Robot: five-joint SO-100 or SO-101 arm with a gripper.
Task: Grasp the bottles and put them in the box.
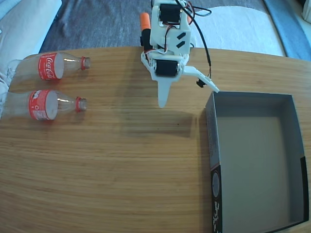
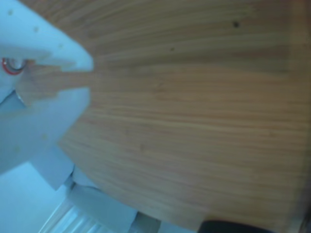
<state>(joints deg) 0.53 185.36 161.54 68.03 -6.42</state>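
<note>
Two clear bottles are lying on their sides at the left of the wooden table in the fixed view, necks pointing right, both uncapped with red neck rings. The upper bottle is showing its red Coca-Cola label in full, while its base is fading into the bright glare at the table's edge; the lower bottle is running off the left border of the picture, so its base is cut off. The box is sitting at the right, open side up and empty, with its lower left corner clipped by the picture's edge; a pale round mark is showing on its black side panel. The gripper is hanging above bare wood between the bottles and the box, well apart from the bottles, its jaws shut and holding nothing, both fingers pointing down. The arm above it is cut off at the top. The wrist view is blurred: the white fingers are entering from the left over wood grain, and a small red ring is peeking out at the far left, too indistinct to say which bottle it belongs to.
</note>
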